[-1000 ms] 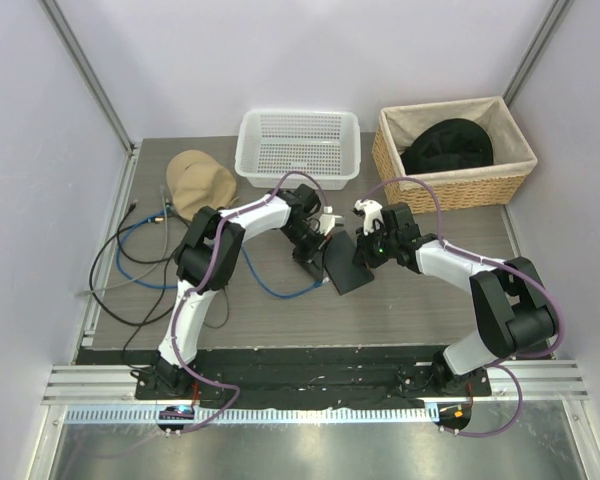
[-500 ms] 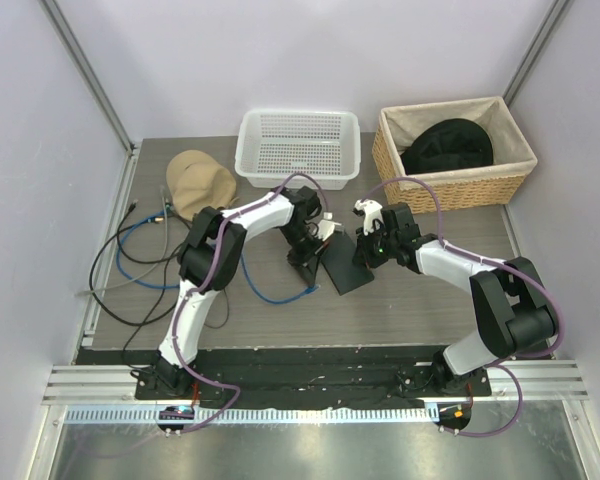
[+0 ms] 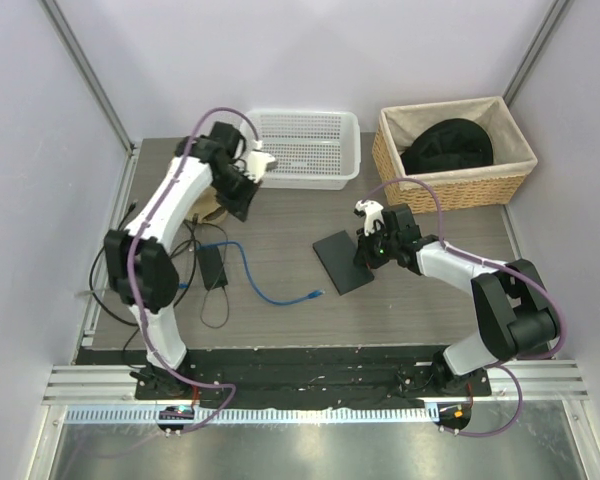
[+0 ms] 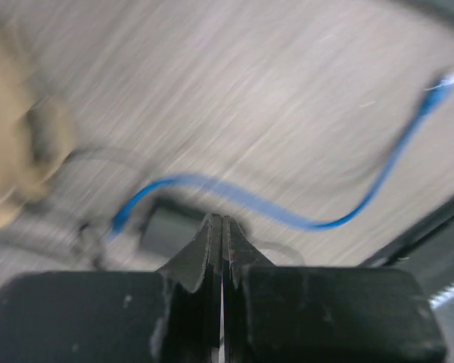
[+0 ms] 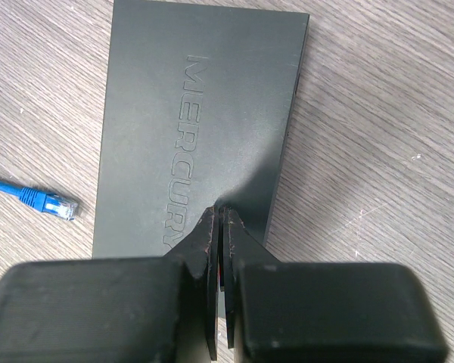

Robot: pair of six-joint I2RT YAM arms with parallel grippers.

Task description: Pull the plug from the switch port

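Observation:
The switch [image 3: 340,262] is a flat black box lying on the table; in the right wrist view [image 5: 197,121] its top reads MERCURY. The blue cable's plug [image 3: 316,293] lies loose on the table just left of the switch, out of any port, and shows in the right wrist view [image 5: 51,203] and, blurred, in the left wrist view [image 4: 439,83]. My right gripper [image 3: 366,252] is shut, its tips [image 5: 221,217] down on the switch's right edge. My left gripper [image 3: 237,197] is shut and empty, raised at the back left, far from the switch.
A small black adapter brick [image 3: 214,266] with cords lies left of centre. A tan cap [image 3: 205,205] sits behind my left arm. A white basket [image 3: 298,148] and a wicker basket [image 3: 450,150] holding a black hat stand at the back. Cables loop at the left edge.
My left gripper has swung from the switch's left edge to the back left. The blue plug is out of the switch and lies on the table. The switch lies flat; the right gripper stays.

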